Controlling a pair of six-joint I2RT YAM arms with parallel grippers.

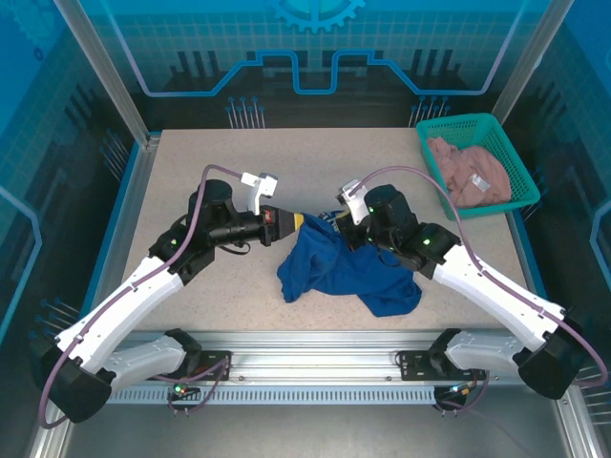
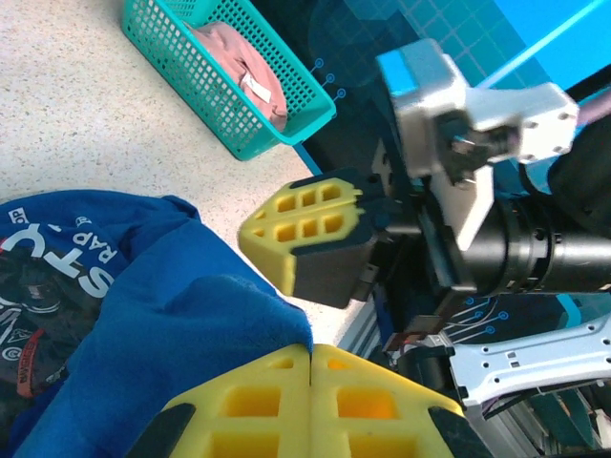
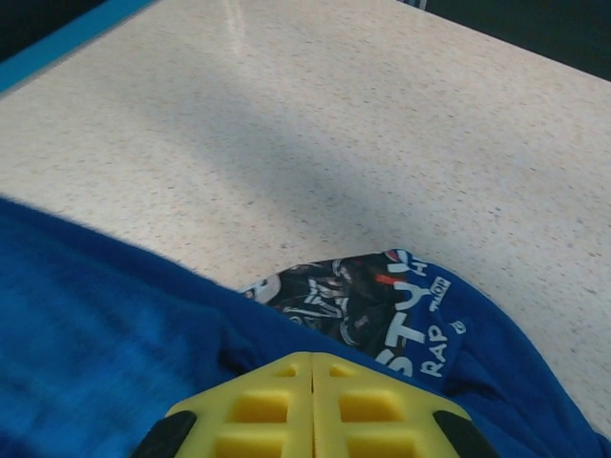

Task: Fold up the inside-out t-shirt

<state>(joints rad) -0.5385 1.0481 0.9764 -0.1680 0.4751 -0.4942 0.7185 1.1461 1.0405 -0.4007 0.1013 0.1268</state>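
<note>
I work in a robot lab cell, not a home. My left arm [image 1: 124, 296] and right arm [image 1: 496, 286] are bolted to a metal rail [image 1: 315, 364] at the edge of a speckled table [image 1: 286, 157]. Aluminium posts [image 1: 100, 67] and blue panels [image 1: 191, 38] printed with gear and circuit patterns fence it in.

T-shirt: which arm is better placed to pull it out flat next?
Left, probably. The left gripper is shut on the edge of the t-shirt and has table on its side to pull across. The right gripper is shut too, grip unclear, and its arm hangs over the heap.
</note>
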